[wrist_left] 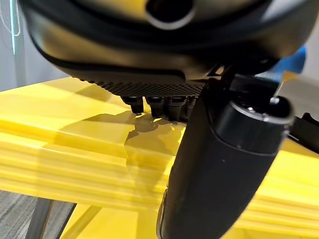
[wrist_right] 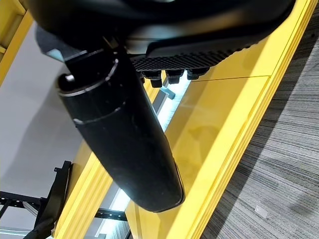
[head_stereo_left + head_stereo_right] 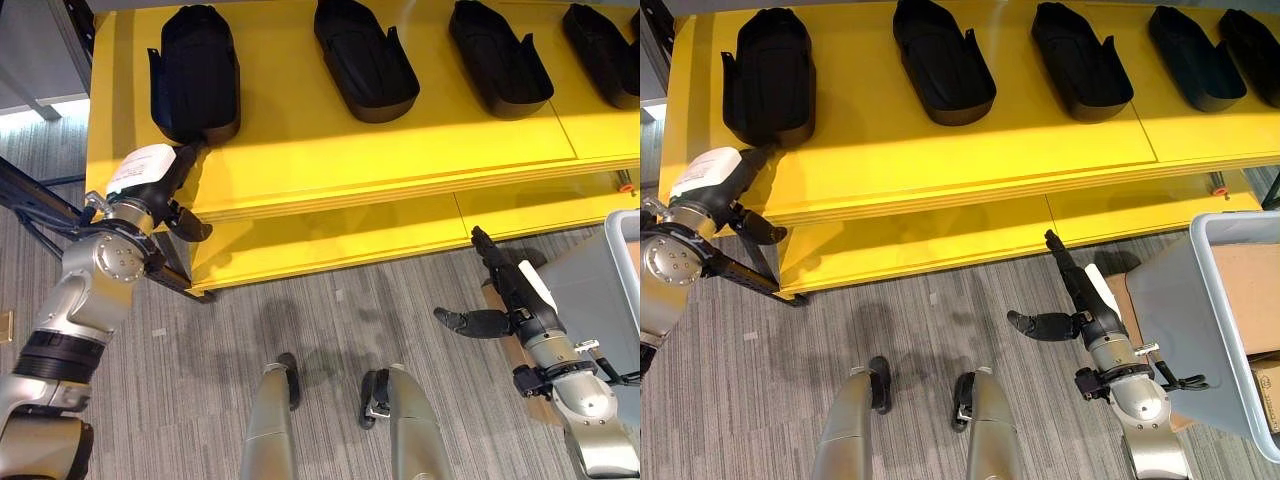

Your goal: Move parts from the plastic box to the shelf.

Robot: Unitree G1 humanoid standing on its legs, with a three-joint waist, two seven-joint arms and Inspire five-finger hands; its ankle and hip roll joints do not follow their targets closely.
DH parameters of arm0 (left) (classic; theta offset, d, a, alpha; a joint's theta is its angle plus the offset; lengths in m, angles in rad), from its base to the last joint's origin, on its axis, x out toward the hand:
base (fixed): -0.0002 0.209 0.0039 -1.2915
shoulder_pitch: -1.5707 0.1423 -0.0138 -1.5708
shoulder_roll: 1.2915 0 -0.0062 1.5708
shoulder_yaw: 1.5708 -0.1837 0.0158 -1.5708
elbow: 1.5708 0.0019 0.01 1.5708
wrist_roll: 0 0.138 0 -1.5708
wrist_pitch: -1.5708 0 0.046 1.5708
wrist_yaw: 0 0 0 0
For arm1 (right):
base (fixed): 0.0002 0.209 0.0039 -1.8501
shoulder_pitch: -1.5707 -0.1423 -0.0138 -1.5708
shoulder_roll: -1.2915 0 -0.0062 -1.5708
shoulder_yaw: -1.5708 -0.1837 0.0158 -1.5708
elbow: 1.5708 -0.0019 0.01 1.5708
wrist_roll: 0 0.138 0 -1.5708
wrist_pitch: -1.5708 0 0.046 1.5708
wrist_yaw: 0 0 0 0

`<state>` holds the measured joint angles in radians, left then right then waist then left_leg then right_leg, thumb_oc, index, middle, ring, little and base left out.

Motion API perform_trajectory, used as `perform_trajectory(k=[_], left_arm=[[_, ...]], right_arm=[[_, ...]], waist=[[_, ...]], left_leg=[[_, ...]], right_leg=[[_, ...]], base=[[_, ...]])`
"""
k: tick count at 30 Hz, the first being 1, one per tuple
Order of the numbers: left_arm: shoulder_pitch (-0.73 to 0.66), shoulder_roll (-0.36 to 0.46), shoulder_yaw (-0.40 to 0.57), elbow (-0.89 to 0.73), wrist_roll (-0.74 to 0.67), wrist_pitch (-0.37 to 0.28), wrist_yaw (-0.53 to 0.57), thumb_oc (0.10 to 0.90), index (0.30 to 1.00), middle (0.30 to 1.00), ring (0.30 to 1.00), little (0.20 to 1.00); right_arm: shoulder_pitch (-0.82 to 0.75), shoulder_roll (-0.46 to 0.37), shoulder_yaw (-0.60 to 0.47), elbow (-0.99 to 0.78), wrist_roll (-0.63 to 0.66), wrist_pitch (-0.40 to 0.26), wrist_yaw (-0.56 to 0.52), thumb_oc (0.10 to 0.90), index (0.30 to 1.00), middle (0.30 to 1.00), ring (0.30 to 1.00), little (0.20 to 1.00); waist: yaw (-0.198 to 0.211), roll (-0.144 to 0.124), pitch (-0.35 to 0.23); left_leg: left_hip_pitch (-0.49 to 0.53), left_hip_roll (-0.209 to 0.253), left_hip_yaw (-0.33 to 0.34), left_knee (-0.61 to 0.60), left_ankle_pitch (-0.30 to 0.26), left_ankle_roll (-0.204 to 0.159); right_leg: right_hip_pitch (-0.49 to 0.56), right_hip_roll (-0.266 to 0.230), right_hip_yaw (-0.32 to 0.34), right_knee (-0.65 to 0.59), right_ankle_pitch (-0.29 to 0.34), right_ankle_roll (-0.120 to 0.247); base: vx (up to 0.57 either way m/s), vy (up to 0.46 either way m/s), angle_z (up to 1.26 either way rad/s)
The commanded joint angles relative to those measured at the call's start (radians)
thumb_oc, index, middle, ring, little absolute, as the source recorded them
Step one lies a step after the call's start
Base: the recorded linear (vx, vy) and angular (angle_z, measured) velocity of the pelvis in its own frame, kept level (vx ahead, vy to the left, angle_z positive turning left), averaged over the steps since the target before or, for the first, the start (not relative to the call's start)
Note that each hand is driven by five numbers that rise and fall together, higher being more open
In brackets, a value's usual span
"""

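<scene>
Several black molded parts lie in a row on the yellow shelf's (image 3: 350,150) top board. The leftmost part (image 3: 195,75) lies just past my left hand (image 3: 150,180), whose straight fingers (image 3: 186,156) reach its near end; the hand is open and holds nothing. In the left wrist view the thumb (image 1: 224,164) stands over the yellow board edge. My right hand (image 3: 512,290) hangs open and empty in front of the lower board, thumb (image 3: 465,321) out to the side, beside the grey plastic box (image 3: 1200,300) at the right.
More black parts (image 3: 365,55) (image 3: 498,55) lie further right on the top board. The box holds brown cardboard (image 3: 1250,275). A dark metal frame (image 3: 30,195) runs along the shelf's left end. Grey carpet lies in front of the shelf.
</scene>
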<state>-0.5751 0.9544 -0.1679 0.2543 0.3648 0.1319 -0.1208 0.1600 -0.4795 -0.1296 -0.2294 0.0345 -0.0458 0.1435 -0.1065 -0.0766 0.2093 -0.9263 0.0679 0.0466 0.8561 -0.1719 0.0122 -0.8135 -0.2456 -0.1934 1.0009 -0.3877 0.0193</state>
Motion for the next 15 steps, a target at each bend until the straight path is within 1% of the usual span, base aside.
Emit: perform_trajectory(k=[1,4,6,8,12,15], left_arm=[[-0.161,0.013,0.014,0.004,0.028,-0.012,0.092,0.900,1.000,1.000,1.000,1.000],[-0.149,0.020,0.016,-0.050,0.020,-0.030,0.088,0.900,1.000,1.000,1.000,1.000],[-0.132,0.021,0.029,-0.069,0.021,-0.030,0.084,0.900,1.000,1.000,1.000,1.000],[-0.077,0.018,0.064,-0.136,0.022,-0.044,0.072,0.900,1.000,1.000,1.000,1.000],[-0.032,0.010,0.096,-0.208,0.021,-0.061,0.064,0.900,1.000,1.000,1.000,1.000],[-0.030,0.008,0.102,-0.242,0.010,-0.077,0.069,0.900,1.000,1.000,1.000,1.000]], right_arm=[[-0.038,-0.072,-0.022,-0.073,0.054,-0.081,-0.033,0.900,1.000,1.000,1.000,1.000],[-0.040,-0.070,-0.026,-0.070,0.057,-0.081,-0.035,0.900,1.000,1.000,1.000,1.000],[-0.041,-0.069,-0.027,-0.071,0.058,-0.081,-0.035,0.900,1.000,1.000,1.000,1.000],[-0.042,-0.061,-0.036,-0.072,0.054,-0.081,-0.035,0.900,1.000,1.000,1.000,1.000],[-0.052,-0.058,-0.033,-0.073,0.051,-0.081,-0.035,0.900,1.000,1.000,1.000,1.000],[-0.057,-0.061,-0.032,-0.071,0.051,-0.081,-0.036,0.900,1.000,1.000,1.000,1.000]], waist=[[-0.016,0.024,-0.063],[-0.011,0.023,-0.060],[-0.010,0.024,-0.059],[-0.004,0.024,-0.056],[-0.002,0.026,-0.057],[-0.001,0.026,-0.058]], left_leg=[[0.050,0.045,-0.070,-0.038,-0.080,-0.035],[0.049,0.044,-0.071,-0.037,-0.081,-0.035],[0.049,0.044,-0.071,-0.036,-0.082,-0.036],[0.049,0.041,-0.071,-0.034,-0.083,-0.036],[0.047,0.040,-0.071,-0.035,-0.083,-0.036],[0.046,0.038,-0.071,-0.035,-0.082,-0.036]], right_leg=[[0.028,0.020,0.037,-0.127,0.051,0.038],[0.029,0.019,0.037,-0.124,0.051,0.039],[0.028,0.020,0.038,-0.123,0.050,0.039],[0.026,0.020,0.037,-0.121,0.048,0.038],[0.027,0.022,0.036,-0.122,0.047,0.036],[0.024,0.022,0.035,-0.121,0.048,0.035]], base=[[0.00,0.000,0.00],[0.00,0.000,0.00],[0.00,0.000,0.00],[0.00,0.000,0.00],[0.00,0.000,0.00],[0.00,0.000,0.00]])
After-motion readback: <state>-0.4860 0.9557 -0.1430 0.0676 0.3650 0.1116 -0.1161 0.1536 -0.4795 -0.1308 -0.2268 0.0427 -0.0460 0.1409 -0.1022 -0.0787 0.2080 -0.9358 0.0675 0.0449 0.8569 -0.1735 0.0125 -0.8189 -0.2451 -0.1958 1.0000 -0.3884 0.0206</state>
